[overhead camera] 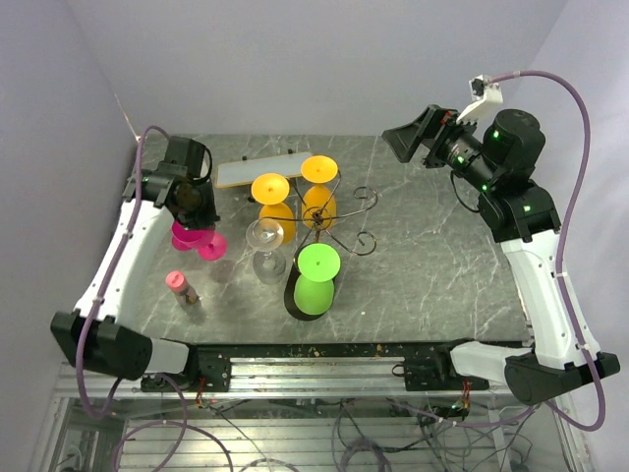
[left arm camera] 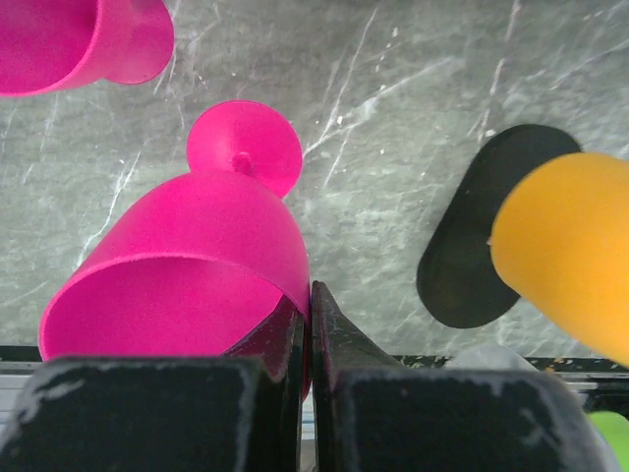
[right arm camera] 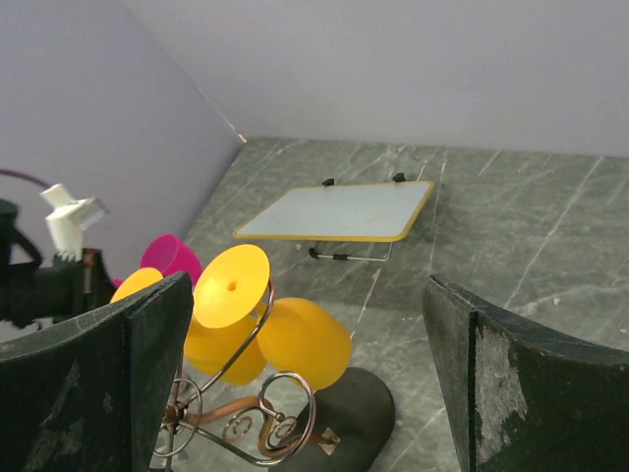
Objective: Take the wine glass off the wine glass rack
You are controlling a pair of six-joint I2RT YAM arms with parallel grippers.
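Note:
The wine glass rack (overhead camera: 339, 218), dark wire with scroll arms, stands mid-table on a black oval base (left arm camera: 472, 246). Two orange glasses (overhead camera: 270, 189) hang from it at the back left, a green glass (overhead camera: 316, 265) at the front and a clear glass (overhead camera: 265, 239) on the left. My left gripper (overhead camera: 194, 224) is left of the rack, shut on the rim of a pink wine glass (left arm camera: 197, 246) that is off the rack, over the table. My right gripper (overhead camera: 411, 140) is open and empty, raised at the back right. The right wrist view shows the rack's scrolls (right arm camera: 265, 413) and the orange glasses (right arm camera: 300, 339).
A second pink glass (left arm camera: 69, 39) sits close beside the held one. A small bottle with a pink cap (overhead camera: 181, 287) stands at the front left. A white board with a yellow rim (overhead camera: 263, 169) lies at the back. Walls close off the left and the back.

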